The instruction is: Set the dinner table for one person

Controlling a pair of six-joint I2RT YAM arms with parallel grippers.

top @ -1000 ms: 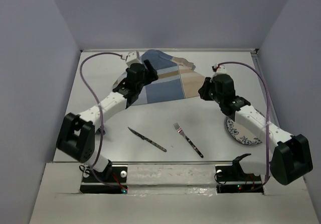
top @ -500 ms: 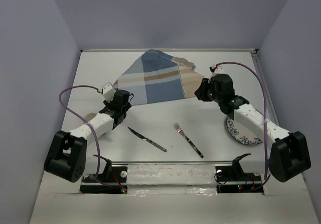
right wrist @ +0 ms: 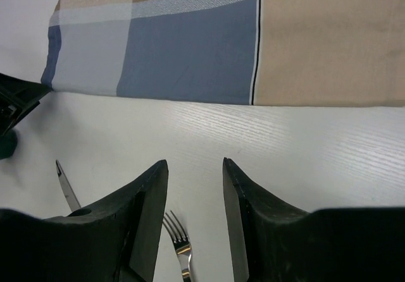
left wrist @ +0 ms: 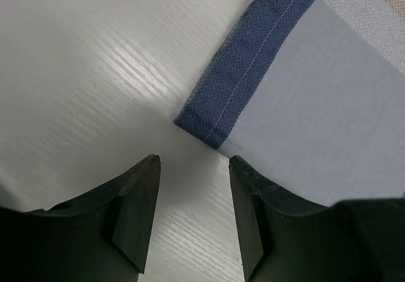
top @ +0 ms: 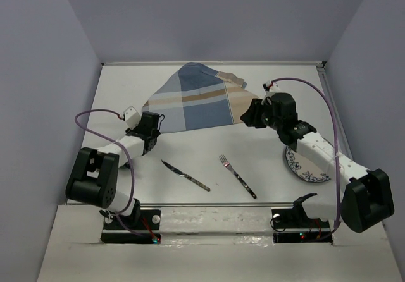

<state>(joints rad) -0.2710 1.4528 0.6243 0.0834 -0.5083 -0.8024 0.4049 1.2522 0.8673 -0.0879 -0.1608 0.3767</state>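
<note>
Knife: lower centre of the top view, lying loose on bare tabletop, well short of the cloth.
Fork: just right of the knife, apart from it, also on bare tabletop.
Plate: lower right, blue-patterned rim, partly hidden under the right forearm.
Dinner table: white surface filling the middle of the top view and carrying every item.
Left gripper: left of centre, low over the table. The jaws stand apart with nothing between them, and the cloth's dark blue corner lies just ahead.
Right gripper: right of centre, jaws parted and holding nothing, aimed at bare table just short of the cloth's near edge.
Cloth: upper centre, blue-and-tan checks, spread mostly flat. Its far right corner looks rumpled.
Risk, corner pinch: closing on the hem alone could let it slip out, or the fingertips could scrape the tabletop.
Risk, uneven pull: hauling one corner would likely skew or wrinkle the cloth.
Risk, cutlery: a cloth drawn toward the lower frame could push the knife and fork.
Risk, plate: a low right forearm sweep could knock it.
Writing: no brand, label or text is readable.
</note>
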